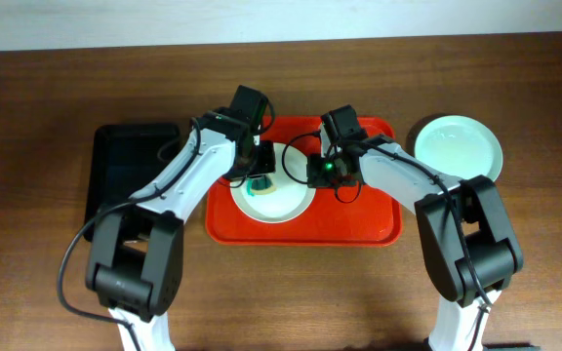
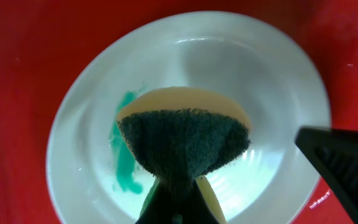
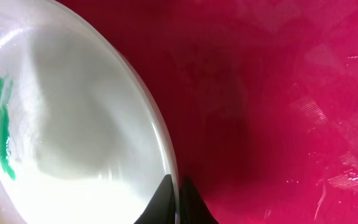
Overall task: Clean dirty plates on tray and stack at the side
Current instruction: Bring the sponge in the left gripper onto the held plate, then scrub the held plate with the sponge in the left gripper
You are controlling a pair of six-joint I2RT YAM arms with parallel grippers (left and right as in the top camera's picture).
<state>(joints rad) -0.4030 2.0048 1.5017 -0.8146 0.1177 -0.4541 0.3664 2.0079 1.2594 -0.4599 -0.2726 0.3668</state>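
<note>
- Brown wooden surface (image 1: 47,292); red rectangular plastic tray (image 1: 359,219) under both hands.
- Left hand (image 1: 260,177) clamped on yellow-green sponge (image 2: 182,140) over teal-smeared round white plate (image 2: 260,81).
- Right hand (image 3: 176,202) pinching that plate's rim.

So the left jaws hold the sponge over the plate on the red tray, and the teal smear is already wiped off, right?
Not quite: the teal smear is still on the plate, just left of the sponge, as the left wrist view shows. The rest is right.

Arms (image 1: 188,166) crowd plate (image 1: 286,203) (tray (image 1: 359,226) front open).
</note>
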